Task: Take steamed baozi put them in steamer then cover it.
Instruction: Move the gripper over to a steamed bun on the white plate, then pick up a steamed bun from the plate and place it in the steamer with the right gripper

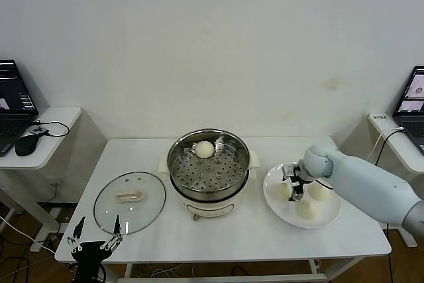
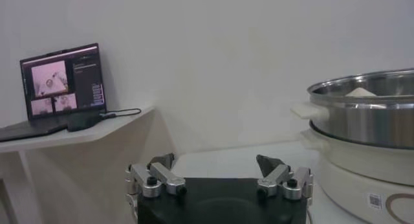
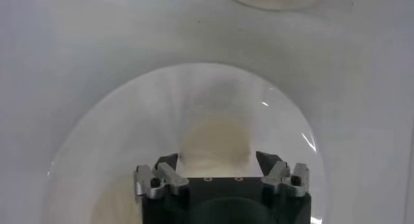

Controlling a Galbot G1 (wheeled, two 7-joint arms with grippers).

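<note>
One baozi (image 1: 205, 149) sits in the steamer (image 1: 209, 164) at 12 o'clock; three wait on the plate (image 1: 332, 213). The right gripper (image 1: 293, 187) straddles one, jaws spread. The left gripper (image 1: 96, 238), spread, idles. The lid (image 1: 129, 202) is off.

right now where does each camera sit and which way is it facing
Head view: on the robot's head, looking forward and down at the table; steamer centre, lid to its left, plate to its right; left tool at the near-left edge, right tool over a bao.
Left wrist view: low by the table, facing a side desk's laptop; own open tool shows.
Right wrist view: looking down onto the plate; own tool straddles a bao.
Shared: the steamer in head and left wrist views.
</note>
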